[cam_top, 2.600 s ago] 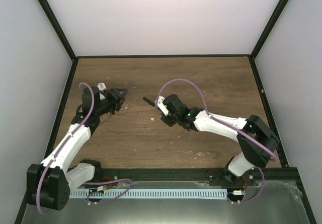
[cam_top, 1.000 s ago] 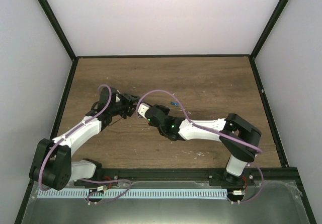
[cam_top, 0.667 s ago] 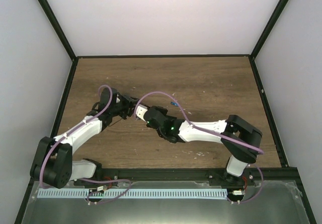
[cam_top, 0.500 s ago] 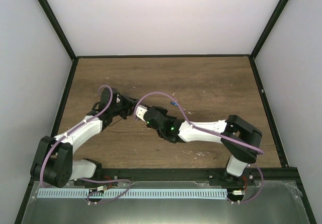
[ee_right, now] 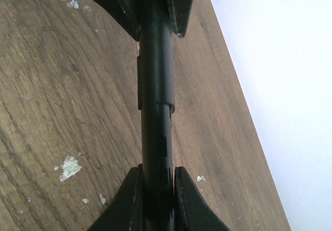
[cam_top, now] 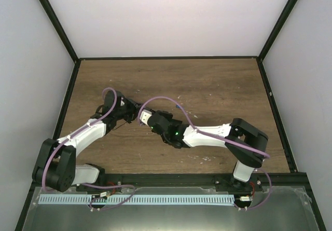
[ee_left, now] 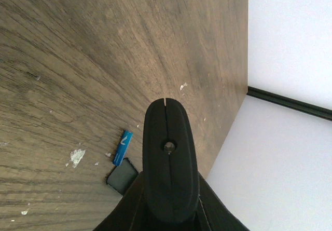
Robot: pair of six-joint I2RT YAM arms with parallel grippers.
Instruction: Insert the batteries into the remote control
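Both ends of the remote control pinched, left tool at 10 o'clock, right tool at 4, battery on table

No legible text anywhere; only an unreadable pale mark on the blue battery

Light is bright, even, diffuse. White walls sit near clipping; in both wrist views the wall patch at right is blown out. Shadows on the table are faint, soft-edged (slight sheen on the wood). Overhead view is sharp; wrist views are soft in the foreground, grain stretched toward the edges.
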